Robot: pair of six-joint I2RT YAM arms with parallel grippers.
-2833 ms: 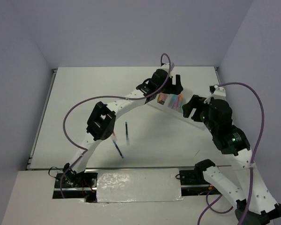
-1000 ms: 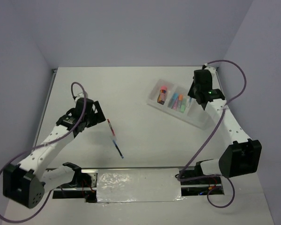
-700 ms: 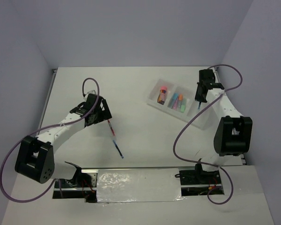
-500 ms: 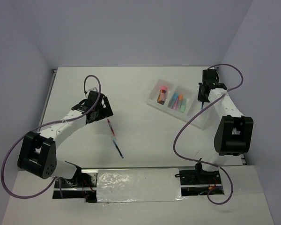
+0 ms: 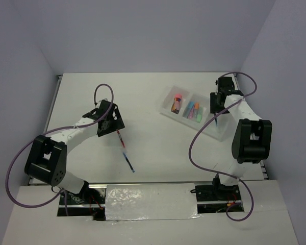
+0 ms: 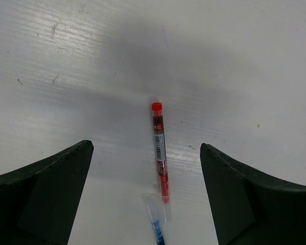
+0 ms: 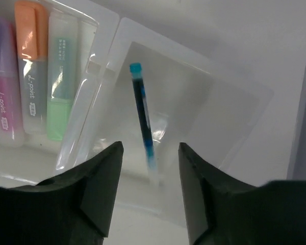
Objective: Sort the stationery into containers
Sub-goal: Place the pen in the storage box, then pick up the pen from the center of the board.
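The white three-part tray [image 5: 222,133] lies at the back right. Its left compartment holds a brown cylinder with a pink cap [image 5: 177,103]; several stubby markers [image 5: 194,111] fill the middle one. My right gripper [image 5: 217,103] hangs open over the right compartment [image 7: 194,97], where a dark-blue pen [image 7: 143,117] lies loose between its spread fingers [image 7: 99,189]. My left gripper [image 6: 145,149] is open just above a red pen [image 6: 159,153] on the table, its jaws on either side. A second blue pen [image 6: 157,230] lies end to end with the red pen [image 5: 121,139].
Purple, orange and green markers [image 7: 33,76] lie side by side left of the divider in the right wrist view. The second blue pen [image 5: 128,162] points towards the near edge. Cables loop above both arms. A raised rail runs along the table's left side.
My right gripper has opened and let the dark-blue pen go into the tray's right compartment. My left gripper has moved left, over the red pen.
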